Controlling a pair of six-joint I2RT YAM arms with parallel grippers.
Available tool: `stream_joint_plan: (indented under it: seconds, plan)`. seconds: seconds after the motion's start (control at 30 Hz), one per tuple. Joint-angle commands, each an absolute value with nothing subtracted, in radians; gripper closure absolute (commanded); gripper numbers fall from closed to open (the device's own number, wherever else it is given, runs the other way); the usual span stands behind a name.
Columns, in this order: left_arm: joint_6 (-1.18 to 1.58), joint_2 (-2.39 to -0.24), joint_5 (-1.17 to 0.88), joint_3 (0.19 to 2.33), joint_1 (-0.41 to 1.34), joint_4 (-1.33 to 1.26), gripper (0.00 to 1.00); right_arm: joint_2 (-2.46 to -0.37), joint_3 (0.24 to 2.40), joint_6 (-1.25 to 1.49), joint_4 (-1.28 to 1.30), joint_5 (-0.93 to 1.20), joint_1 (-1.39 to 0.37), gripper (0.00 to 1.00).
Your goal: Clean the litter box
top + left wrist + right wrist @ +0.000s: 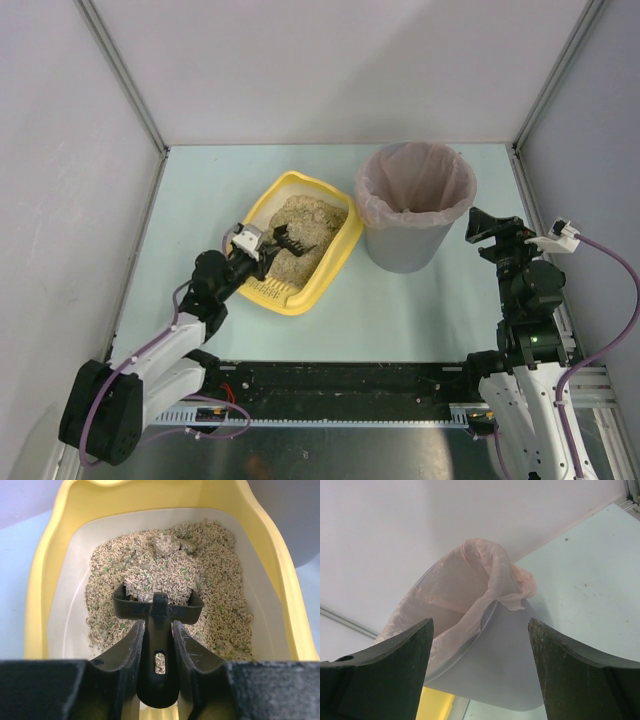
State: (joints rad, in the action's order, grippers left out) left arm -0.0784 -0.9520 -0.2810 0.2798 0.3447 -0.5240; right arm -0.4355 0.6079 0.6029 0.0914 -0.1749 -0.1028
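Top external, grey bin [400, 255] beside litter box [300, 302]

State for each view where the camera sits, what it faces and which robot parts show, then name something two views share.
Top external: above and behind the arms, looking down on the table, litter box and bin; left arm and right arm show.
Left wrist: on the left arm, facing into the litter box; left claw, shut on the scoop, shows.
Right wrist: on the right arm, facing the bin; open right claw shows.
Shared: the bin, in top and right wrist.
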Motion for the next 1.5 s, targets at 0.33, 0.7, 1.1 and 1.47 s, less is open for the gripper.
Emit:
stream_joint_plan:
  seconds: [0.33, 0.7, 1.1, 1.47]
  plan:
    - [0.046, -0.732, -0.279, 0.164, 0.310, -0.755, 1.00, -0.430, 0.611, 0.600, 0.054, -0.196, -0.107, 0.19]
    - [0.153, -0.555, -0.327, 0.042, 0.190, -0.819, 1.00, -0.449, 0.611, 0.612, 0.041, -0.176, -0.109, 0.19]
    - [0.209, -0.418, -0.339, -0.023, 0.160, -0.851, 1.00, -0.451, 0.611, 0.618, 0.043, -0.181, -0.109, 0.19]
    - [0.235, -0.350, -0.347, -0.054, 0.160, -0.865, 1.00, -0.466, 0.611, 0.630, 0.031, -0.164, -0.112, 0.19]
